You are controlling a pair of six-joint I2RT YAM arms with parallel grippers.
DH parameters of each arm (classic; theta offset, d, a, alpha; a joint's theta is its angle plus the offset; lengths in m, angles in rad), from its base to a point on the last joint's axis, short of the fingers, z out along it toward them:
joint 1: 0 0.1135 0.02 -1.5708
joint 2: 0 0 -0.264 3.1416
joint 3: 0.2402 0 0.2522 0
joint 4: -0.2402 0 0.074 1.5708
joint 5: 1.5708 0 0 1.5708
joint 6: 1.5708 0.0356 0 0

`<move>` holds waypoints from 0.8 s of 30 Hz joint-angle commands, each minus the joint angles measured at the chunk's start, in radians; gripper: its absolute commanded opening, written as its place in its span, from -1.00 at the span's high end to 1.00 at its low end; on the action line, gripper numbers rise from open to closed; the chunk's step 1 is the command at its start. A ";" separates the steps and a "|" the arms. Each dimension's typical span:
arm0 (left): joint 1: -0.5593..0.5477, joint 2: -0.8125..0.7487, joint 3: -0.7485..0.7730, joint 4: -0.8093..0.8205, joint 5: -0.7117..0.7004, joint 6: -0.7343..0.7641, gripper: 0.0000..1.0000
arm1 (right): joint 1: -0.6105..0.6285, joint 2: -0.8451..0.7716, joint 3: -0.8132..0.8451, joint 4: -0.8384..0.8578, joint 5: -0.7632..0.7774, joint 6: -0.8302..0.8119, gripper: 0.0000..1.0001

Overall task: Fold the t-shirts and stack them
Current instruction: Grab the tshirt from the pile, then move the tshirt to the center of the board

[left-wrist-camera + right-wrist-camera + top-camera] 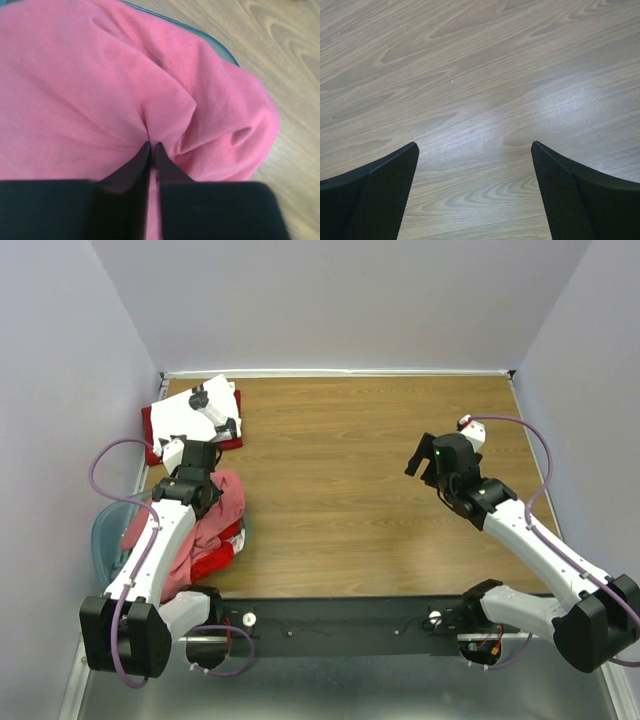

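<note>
while the left claw is pinching its black fingers almost together on a raised fold of the large salmon-pink cloth t-shirt, that shirt is lying crumpled across the rim of the translucent pale-blue plastic tub, with a bright red t-shirt bunching beside it. farther back, a folded white t-shirt with black prints is resting on a dark red t-shirt. the right claw is hanging wide open over the brown wooden table, well apart from the clothes.
</note>
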 commanded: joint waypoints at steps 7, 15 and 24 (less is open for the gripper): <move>0.001 -0.103 0.162 0.070 0.091 0.107 1.00 | 0.002 -0.012 0.000 0.005 0.061 0.004 -1.00; 0.001 -0.072 0.497 0.259 0.283 0.104 1.00 | 0.002 0.033 0.071 0.009 0.087 -0.032 -1.00; -0.003 0.146 0.920 0.685 0.893 0.022 1.00 | 0.001 0.036 0.125 0.009 0.191 -0.020 -1.00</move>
